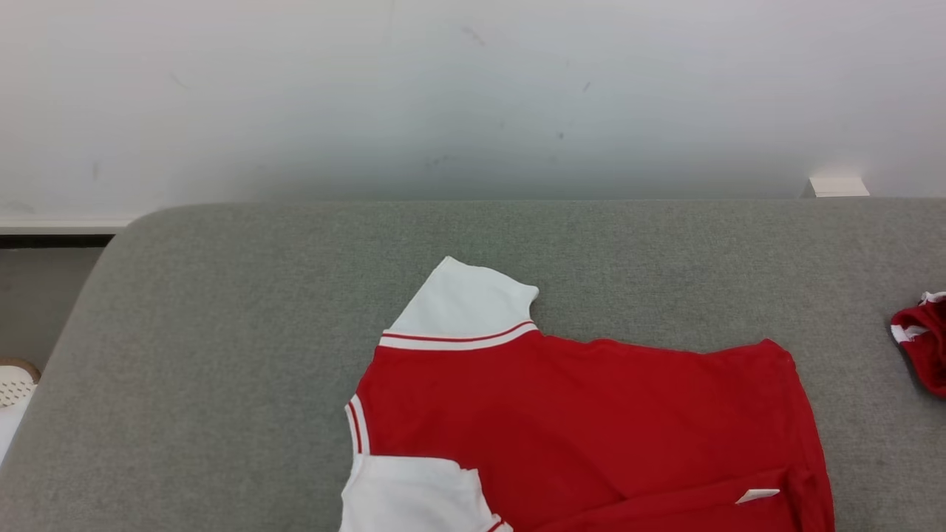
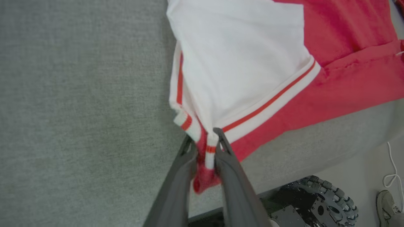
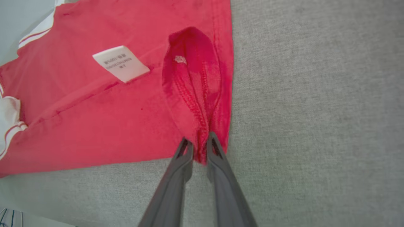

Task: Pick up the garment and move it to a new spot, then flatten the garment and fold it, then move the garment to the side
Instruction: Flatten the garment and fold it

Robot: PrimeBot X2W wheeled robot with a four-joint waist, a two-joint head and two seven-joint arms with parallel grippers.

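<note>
Left hand [image 2: 204, 137] is clamping a bunched bit of the garment [image 1: 576, 421], its two dark fingers [image 2: 233, 176] pressing on striped white trim and a wad of red cloth. Right hand [image 3: 199, 138] is pinching the red hem between its fingertips, with a loop of stitched fabric rising from the grip.

In the head view, the garment, a red shirt with white sleeves, is lying spread on the grey padded surface [image 1: 222, 332], low and right of centre. Its nearest part is running off the bottom of that view. One white sleeve [image 1: 462, 299] is pointing toward the far edge, and its seam with the red body is showing a red stripe. The other sleeve [image 1: 414, 491] is lying at the near left. A white care label [image 3: 121, 63] is sticking up from a red fold near the hem.

A second red and white cloth [image 1: 920, 340] is sitting well apart at the right edge of the surface. A pale wall [image 1: 473, 96] is standing behind it.

In the left wrist view, the robot's studded wheel [image 2: 331, 201] is showing below the surface edge, with a white cable [image 2: 393, 170] lying on the floor beside it.
</note>
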